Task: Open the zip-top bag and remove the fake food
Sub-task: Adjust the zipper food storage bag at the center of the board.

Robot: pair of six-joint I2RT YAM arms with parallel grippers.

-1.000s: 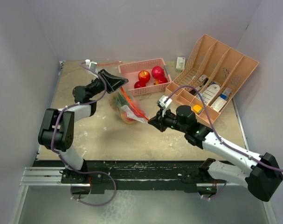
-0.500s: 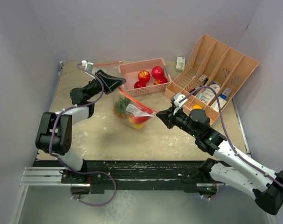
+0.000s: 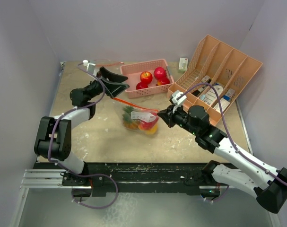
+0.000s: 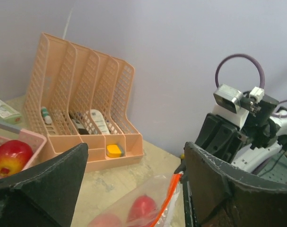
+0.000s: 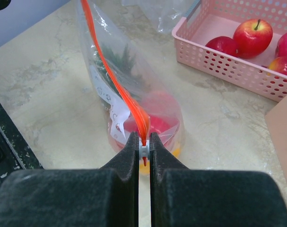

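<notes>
A clear zip-top bag [image 3: 139, 120] with an orange zip strip [image 3: 134, 105] hangs above the table. The fake food inside it shows as red [image 3: 145, 125], yellow and green shapes. My right gripper [image 3: 161, 116] is shut on the bag's small white slider [image 5: 143, 150] at the strip's right end, and the bag [image 5: 134, 104] hangs away from it. My left gripper [image 3: 118, 81] stands open just past the strip's left end, with nothing between its fingers. In the left wrist view the bag [image 4: 138, 208] lies below the left gripper [image 4: 136, 161].
A pink basket [image 3: 155, 91] holding red apples stands at the back centre. A peach file organizer [image 3: 230, 56] with white bottles and small cartons stands at the back right. A small white box [image 3: 183, 63] lies by the back wall.
My left gripper has opened and let go of the bag's left end. The bag has dropped and shifted right, hanging from the right gripper, which still holds the slider.
</notes>
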